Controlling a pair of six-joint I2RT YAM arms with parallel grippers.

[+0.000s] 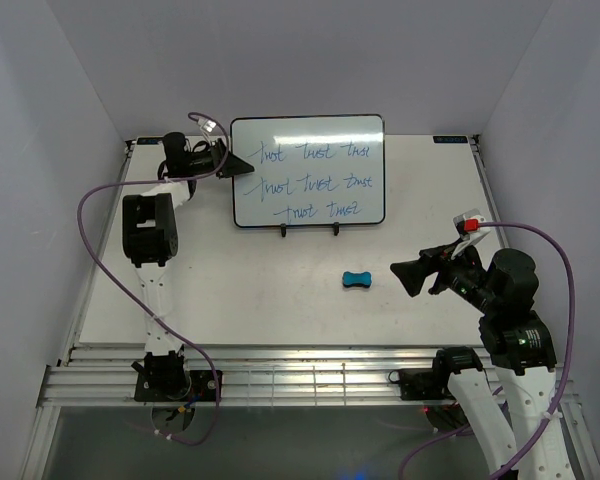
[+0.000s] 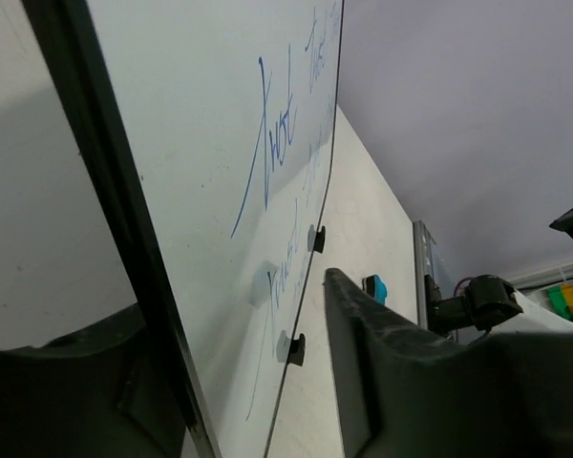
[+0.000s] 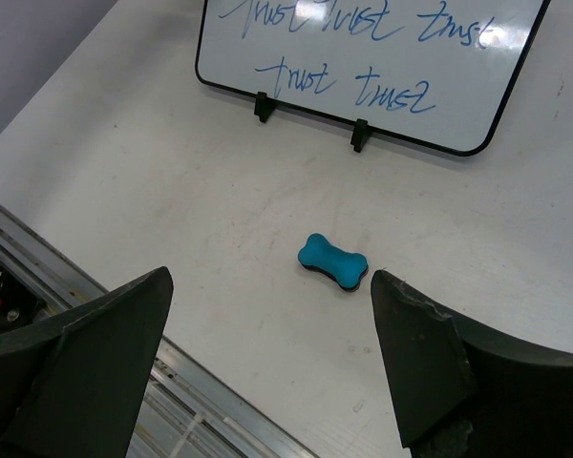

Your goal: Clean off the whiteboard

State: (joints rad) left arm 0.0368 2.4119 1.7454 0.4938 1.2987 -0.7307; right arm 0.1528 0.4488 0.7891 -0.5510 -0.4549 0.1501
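Observation:
The whiteboard (image 1: 310,170) stands on two small black feet at the back of the table, with three lines of blue scrawl on it. My left gripper (image 1: 238,165) is at its left edge. In the left wrist view the black rim (image 2: 105,191) runs between the jaws, one finger behind the board and the other finger (image 2: 363,334) in front, with a gap to the face. A small blue bone-shaped eraser (image 1: 357,280) lies flat on the table in front of the board. My right gripper (image 1: 400,275) hovers open just right of it, and the eraser (image 3: 333,261) lies near its right fingertip.
The two black feet (image 3: 264,105) clip the board's lower rim (image 3: 411,145). A metal rail frame (image 1: 280,380) runs along the near table edge. Purple cables (image 1: 90,200) loop off both arms. Grey walls close in the left, back and right.

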